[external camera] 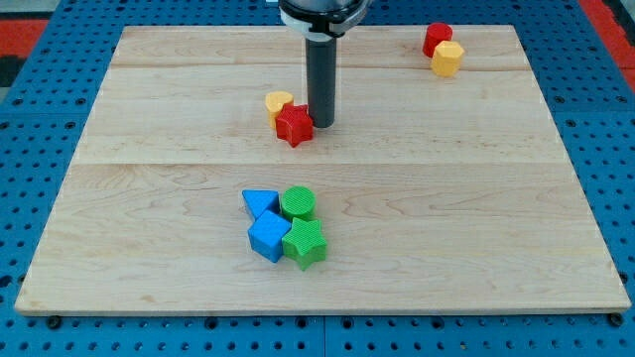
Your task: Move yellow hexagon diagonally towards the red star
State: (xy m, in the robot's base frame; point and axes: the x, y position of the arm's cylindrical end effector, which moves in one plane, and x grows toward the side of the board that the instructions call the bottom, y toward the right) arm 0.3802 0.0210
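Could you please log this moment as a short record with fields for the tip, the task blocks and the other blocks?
tip: my tip rests on the board, just at the view's right of the red star
target: red star, touching a yellow block on its upper left
block to move: yellow hexagon, near the view's top right, touching a red block
cluster, lower centre: blue triangle, green cylinder, blue cube, green star
surface: wooden board

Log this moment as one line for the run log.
my tip: right of red star | yellow hexagon: top right, touching red block | push: not begun
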